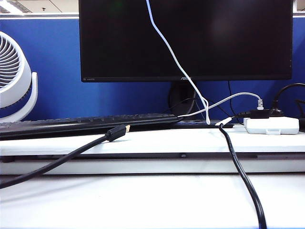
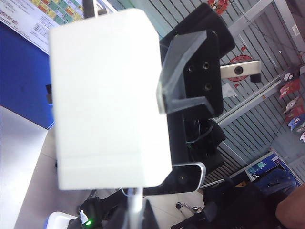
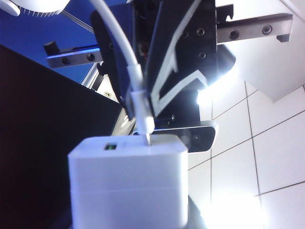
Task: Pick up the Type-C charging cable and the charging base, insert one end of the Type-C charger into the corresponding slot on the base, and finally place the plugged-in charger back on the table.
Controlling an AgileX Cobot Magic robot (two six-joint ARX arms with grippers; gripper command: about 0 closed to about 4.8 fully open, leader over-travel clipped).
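Observation:
The charging base (image 3: 127, 186), a plain white block, fills the space at my right gripper (image 3: 128, 220), which is shut on it. From the left wrist view the base (image 2: 107, 95) stands close in front, with one finger (image 2: 180, 67) of the right gripper pressed on its side. My left gripper (image 2: 136, 218) is shut on the Type-C charging cable (image 2: 136, 205) just behind its plug. The white plug (image 3: 143, 114) meets the base's end face; I cannot tell how deep it sits. The cable (image 1: 174, 55) hangs down in front of the monitor. Neither gripper shows in the exterior view.
On the raised shelf (image 1: 152, 142) sit a keyboard (image 1: 86, 123), a wider white box (image 1: 271, 125) and a black cable with a gold plug (image 1: 116, 132). A thick black cable (image 1: 243, 176) crosses the table. A fan (image 1: 14, 76) stands at the left, a monitor (image 1: 114, 43) behind.

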